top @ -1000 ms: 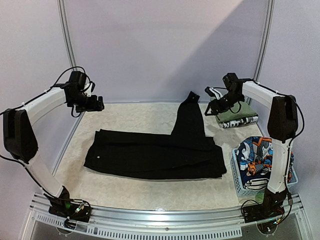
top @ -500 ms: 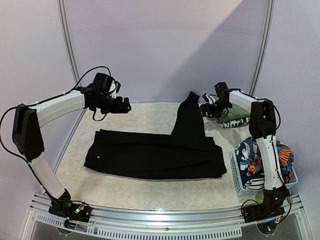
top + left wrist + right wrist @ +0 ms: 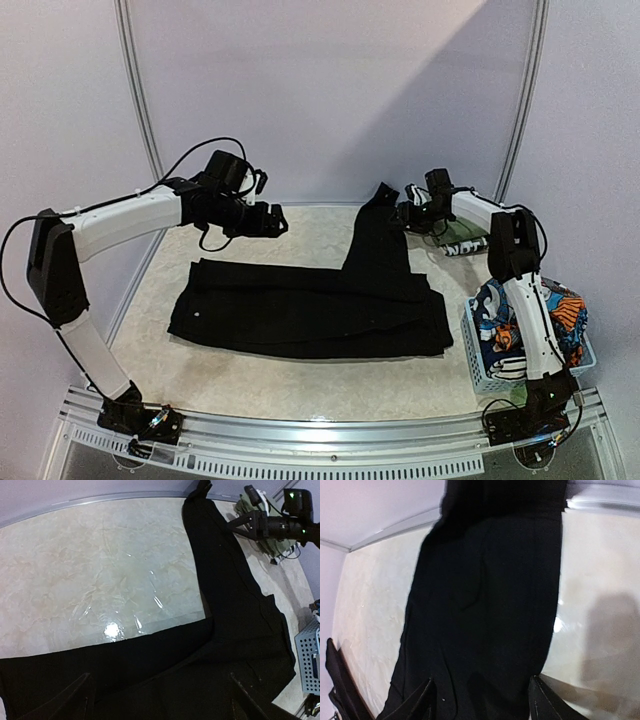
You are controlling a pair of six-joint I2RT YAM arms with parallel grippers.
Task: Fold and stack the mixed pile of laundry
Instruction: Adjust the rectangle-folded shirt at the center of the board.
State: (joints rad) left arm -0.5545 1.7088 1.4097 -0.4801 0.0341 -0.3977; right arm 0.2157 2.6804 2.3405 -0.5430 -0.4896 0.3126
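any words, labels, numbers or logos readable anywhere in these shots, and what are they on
Little text can be read in any view.
Cartoon-print garment in the basket: bold printed shapes, no legible letters.
Folded printed cloth at the far right: black-and-white letters, only partly readable, something like 'NOTI'.
Black garment: plain, no label showing.

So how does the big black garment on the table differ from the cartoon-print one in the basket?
The black garment lies spread flat on the table, one long part reaching toward the back wall. The cartoon-print garment sits bunched in the blue basket. The black garment is plain, while the cartoon-print garment is orange, blue and white. The black garment shows far more area than the cartoon-print garment. Both are soft cloth.
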